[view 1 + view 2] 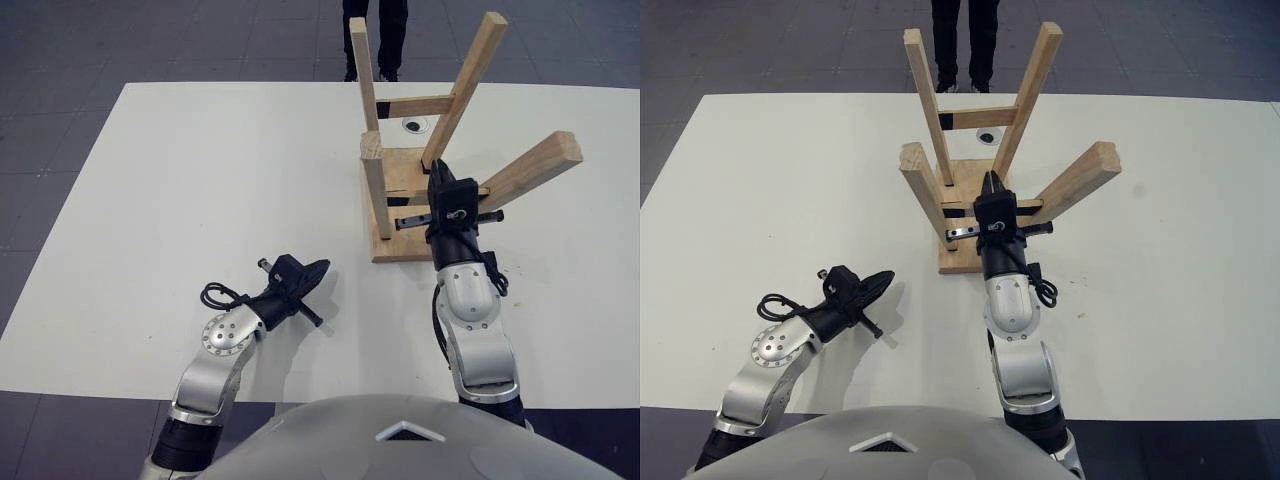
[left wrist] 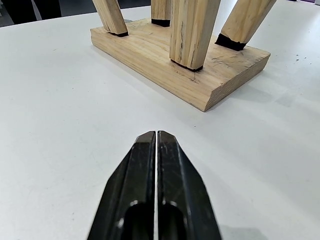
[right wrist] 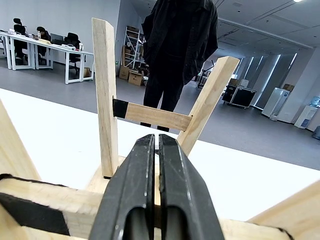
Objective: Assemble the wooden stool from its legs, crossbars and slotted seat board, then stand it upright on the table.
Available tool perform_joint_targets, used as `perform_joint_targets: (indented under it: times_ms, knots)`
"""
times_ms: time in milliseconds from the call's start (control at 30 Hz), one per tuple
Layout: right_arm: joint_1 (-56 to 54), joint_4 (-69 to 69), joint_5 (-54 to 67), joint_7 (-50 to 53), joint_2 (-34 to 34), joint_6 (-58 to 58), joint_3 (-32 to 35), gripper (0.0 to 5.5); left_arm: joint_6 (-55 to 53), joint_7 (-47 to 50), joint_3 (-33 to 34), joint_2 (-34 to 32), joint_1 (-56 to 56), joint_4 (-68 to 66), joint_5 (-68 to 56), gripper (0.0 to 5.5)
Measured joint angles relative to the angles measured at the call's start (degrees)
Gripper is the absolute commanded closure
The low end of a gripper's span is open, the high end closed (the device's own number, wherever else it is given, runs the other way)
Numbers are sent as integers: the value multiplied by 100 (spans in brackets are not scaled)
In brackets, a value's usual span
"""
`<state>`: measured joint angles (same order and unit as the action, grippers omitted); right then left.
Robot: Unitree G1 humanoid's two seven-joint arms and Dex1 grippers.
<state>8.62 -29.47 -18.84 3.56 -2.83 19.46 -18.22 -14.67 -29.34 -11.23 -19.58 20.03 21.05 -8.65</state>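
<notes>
stool [image 1: 420, 190] upside down, seat board [image 2: 165, 55] flat on table [image 1: 180, 180], legs pointing up | right gripper [image 1: 989, 182] pressed together, empty, poised at stool's near crossbar [image 3: 60, 196], forearm stretched toward it; likely the nearer arm for flipping | left gripper [image 1: 318, 266] pressed together, low, well apart at stool's near-left, aimed at it

One table [image 1: 760, 180] holds one seat board [image 1: 958, 262], four legs [image 1: 928, 95] and two crossbars [image 1: 985, 118].

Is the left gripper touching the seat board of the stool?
Apart. The left wrist view shows bare table between the left gripper and the seat board.
</notes>
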Motion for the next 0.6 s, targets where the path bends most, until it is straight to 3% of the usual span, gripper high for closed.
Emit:
perform_joint_targets:
  times_ms: [433,600]
  knots:
    - [360,-382,457,-16,29,-139,-110,537,19,-13,17,1,-80,-64,-1,540]
    - [323,-1066,576,-89,36,-559,-134,537,733,-227,375,45,-192,322,-490,540]
